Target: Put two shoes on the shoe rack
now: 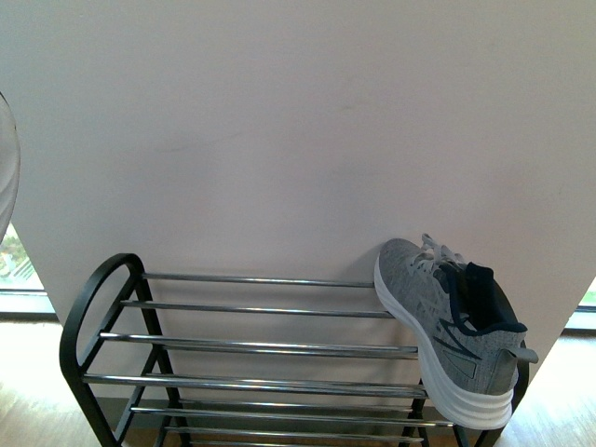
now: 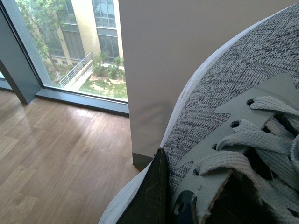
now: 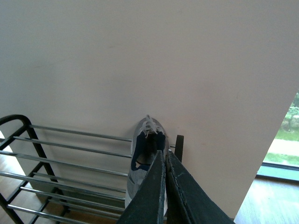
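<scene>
Obs: shoe A (image 1: 447, 326) leans tilted on the rack (image 1: 261, 345) top shelf, right end; right end effector (image 3: 165, 154) in front of it, clenched, empty; left end effector (image 2: 187, 200) grasping shoe B (image 2: 243, 79) by the lace panel. Judgement: light, soft knit, stiffer sole; hold at collar.

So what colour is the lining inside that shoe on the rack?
Dark navy lining, inside a grey knit shoe; clearest in the front view.
</scene>
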Action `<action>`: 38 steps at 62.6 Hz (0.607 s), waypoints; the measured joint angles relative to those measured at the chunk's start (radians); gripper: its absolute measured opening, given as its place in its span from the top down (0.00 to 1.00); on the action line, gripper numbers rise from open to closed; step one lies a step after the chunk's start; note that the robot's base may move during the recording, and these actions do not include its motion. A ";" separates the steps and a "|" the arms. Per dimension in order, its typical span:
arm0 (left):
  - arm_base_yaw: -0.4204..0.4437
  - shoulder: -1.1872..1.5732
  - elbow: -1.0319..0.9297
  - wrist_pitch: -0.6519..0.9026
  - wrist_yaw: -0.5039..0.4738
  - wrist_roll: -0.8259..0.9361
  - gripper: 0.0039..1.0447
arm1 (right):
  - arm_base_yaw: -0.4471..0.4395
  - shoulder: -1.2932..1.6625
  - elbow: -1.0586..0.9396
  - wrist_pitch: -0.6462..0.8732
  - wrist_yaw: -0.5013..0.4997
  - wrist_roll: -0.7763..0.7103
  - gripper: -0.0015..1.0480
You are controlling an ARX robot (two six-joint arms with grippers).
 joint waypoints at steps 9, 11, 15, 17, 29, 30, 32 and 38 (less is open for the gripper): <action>0.000 0.000 0.000 0.000 0.000 0.000 0.99 | 0.000 -0.048 0.000 -0.048 0.000 0.000 0.98; 0.000 0.000 0.000 0.000 0.000 0.000 0.99 | 0.000 -0.054 0.000 -0.055 0.000 0.000 0.98; 0.000 0.000 0.000 0.000 0.000 0.000 0.99 | 0.000 -0.071 0.000 -0.071 0.000 0.000 0.98; 0.000 0.000 0.000 0.000 0.000 0.000 0.99 | 0.000 -0.079 0.000 -0.079 0.000 0.000 0.98; 0.000 0.000 0.000 0.000 0.000 0.000 0.99 | 0.000 -0.117 0.000 -0.118 0.000 0.000 0.98; 0.000 0.000 0.000 0.000 0.000 0.000 0.99 | 0.000 -0.140 0.000 -0.143 0.000 0.000 0.98; 0.000 0.000 0.000 0.000 0.000 0.000 0.99 | 0.000 -0.179 0.000 -0.204 -0.001 0.000 0.98; 0.000 0.000 0.000 0.000 0.000 0.000 0.99 | 0.000 -0.268 0.000 -0.284 0.000 0.000 0.98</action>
